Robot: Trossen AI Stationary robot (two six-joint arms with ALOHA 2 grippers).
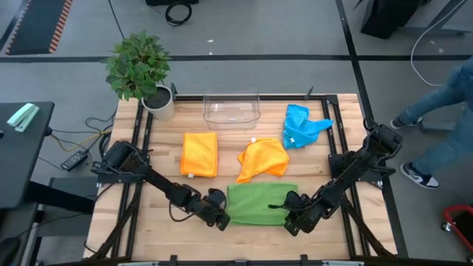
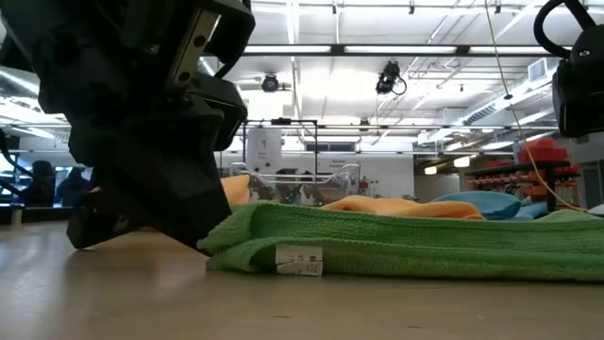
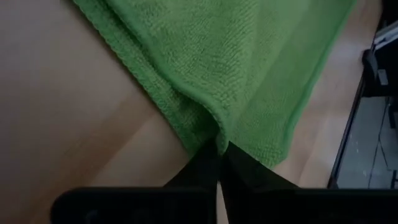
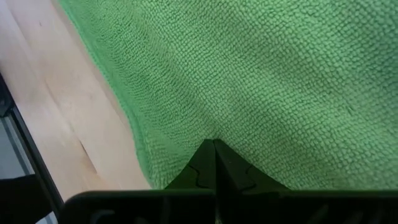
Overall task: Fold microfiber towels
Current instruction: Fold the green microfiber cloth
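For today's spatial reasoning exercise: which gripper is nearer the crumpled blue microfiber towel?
Right. The right gripper pinches the green towel diagonally below the crumpled blue microfiber towel; the left gripper is farther.

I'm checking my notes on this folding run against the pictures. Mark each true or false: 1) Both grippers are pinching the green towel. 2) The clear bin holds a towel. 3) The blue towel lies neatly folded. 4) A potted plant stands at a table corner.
1) True: the left gripper and the right gripper are each shut on the green towel.
2) False: the clear bin looks empty.
3) False: the blue towel lies crumpled.
4) True: the potted plant stands at the far corner on the left arm's side.
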